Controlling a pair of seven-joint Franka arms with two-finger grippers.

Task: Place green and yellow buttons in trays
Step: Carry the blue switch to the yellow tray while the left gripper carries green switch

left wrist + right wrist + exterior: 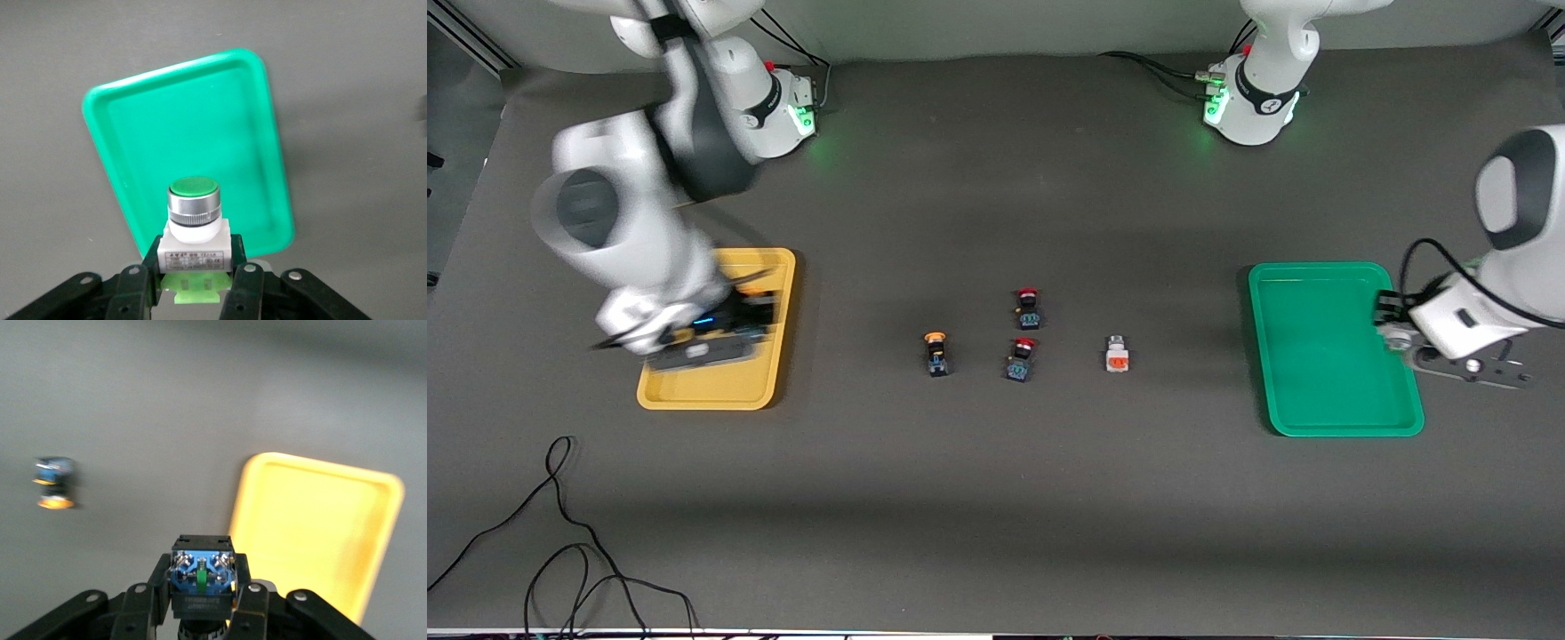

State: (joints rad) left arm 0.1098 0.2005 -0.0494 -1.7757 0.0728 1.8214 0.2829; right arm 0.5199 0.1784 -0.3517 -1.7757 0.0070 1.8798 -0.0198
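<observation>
Dark table, both trays empty: left gripper (193,283) clamps the green button (193,193) over the green tray (1325,391) (nothing dropped yet), right gripper (200,603) pinches a blue-bodied switch (200,577) over the yellow tray (720,391); one yellow button (936,353) waits between the trays.

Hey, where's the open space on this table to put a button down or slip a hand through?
The green tray floor is bare, as is most of the yellow tray nearer the camera. Wide bare mat lies between each tray and the middle cluster: yellow button, two red buttons, white switch. Gaps there are tight.
</observation>
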